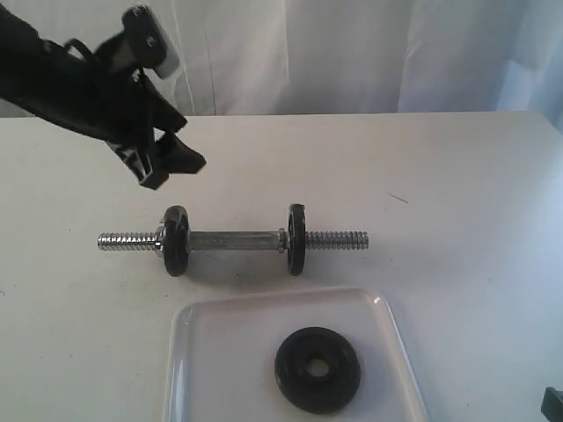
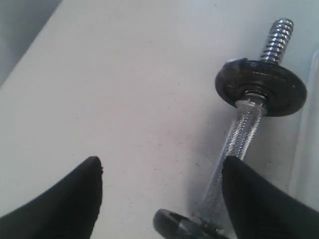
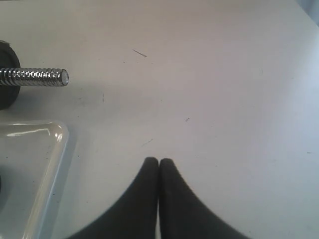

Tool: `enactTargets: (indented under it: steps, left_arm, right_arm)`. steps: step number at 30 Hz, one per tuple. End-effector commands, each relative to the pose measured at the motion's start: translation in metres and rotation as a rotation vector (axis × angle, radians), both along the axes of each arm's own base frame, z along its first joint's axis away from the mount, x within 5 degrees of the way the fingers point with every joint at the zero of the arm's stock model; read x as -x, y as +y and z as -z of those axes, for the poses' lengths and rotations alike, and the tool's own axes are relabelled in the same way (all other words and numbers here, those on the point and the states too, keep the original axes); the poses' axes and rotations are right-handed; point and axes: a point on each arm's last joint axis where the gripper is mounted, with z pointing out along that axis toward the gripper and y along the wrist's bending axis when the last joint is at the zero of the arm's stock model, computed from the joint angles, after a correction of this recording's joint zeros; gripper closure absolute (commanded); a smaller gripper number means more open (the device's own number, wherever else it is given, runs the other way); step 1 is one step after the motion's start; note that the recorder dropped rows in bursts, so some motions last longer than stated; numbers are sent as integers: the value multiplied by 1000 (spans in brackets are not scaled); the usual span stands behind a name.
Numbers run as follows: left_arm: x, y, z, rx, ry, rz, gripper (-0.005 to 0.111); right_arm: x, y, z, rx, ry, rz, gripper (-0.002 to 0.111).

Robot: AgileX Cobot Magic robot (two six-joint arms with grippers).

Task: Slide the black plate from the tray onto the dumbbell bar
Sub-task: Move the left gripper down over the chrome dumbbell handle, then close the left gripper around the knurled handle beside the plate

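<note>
The black plate lies flat in the translucent tray at the table's front. Behind the tray, the dumbbell bar lies crosswise on the table, a black disc near each end and bare threaded tips. My left gripper hangs open above and behind the bar's left end, holding nothing; its wrist view shows the bar running between the spread fingers. My right gripper is shut and empty over bare table, right of the tray corner and the bar's threaded tip.
The white table stretches to the right and back. A white curtain hangs behind it. A small dark part shows at the exterior view's lower right edge.
</note>
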Motion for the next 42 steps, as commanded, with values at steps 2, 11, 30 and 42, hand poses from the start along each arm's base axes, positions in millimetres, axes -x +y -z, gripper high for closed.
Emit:
enactTargets:
  steps: [2, 11, 30, 42]
  left_arm:
    - [0, -28, 32, -85, 50, 110, 33]
    - [0, -63, 64, -248, -77, 206, 33]
    - [-2, -79, 107, -295, 11, 235, 33]
    - [0, -90, 129, -306, 42, 244, 33]
  right_arm:
    - [1, 0, 2, 1, 2, 2, 108]
    - [1, 0, 2, -2, 2, 3, 108]
    - [1, 0, 2, -2, 2, 3, 108]
    - [1, 0, 2, -2, 2, 3, 108]
